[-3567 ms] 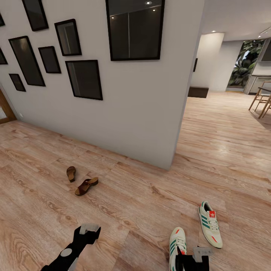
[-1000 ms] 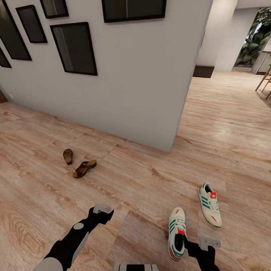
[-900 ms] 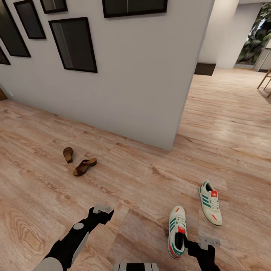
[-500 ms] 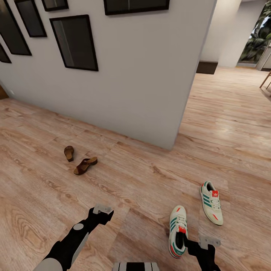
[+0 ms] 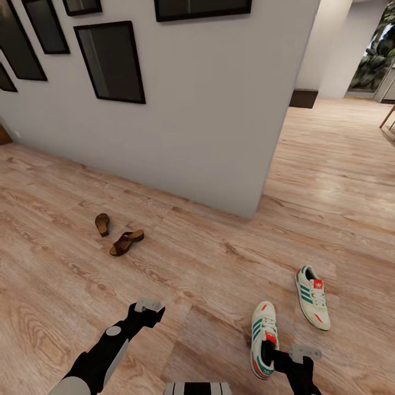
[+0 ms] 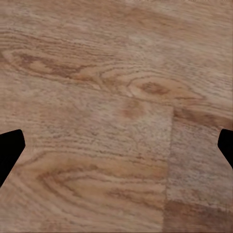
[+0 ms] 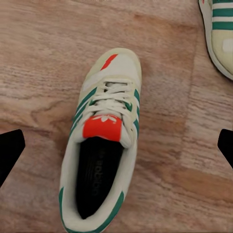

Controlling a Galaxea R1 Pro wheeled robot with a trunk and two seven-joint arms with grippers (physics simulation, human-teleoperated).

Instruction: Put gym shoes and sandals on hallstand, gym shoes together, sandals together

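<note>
First pickup is still to come, I judge: the right tool (image 5: pixel 293 356), jaws spread wide, hangs over the near gym shoe (image 5: pixel 264 338) at 5 o'clock on the corridor floor (image 5: pixel 219 274). The 2 sandals (image 5: pixel 126 242) lie at 10 o'clock. Next: descend and pinch the shoe's collar. Left tool (image 5: pixel 144 311) spread, empty.

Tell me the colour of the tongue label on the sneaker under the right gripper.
Red-orange with a white logo, on the nearer gym shoe; the right wrist view shows it best.
</note>
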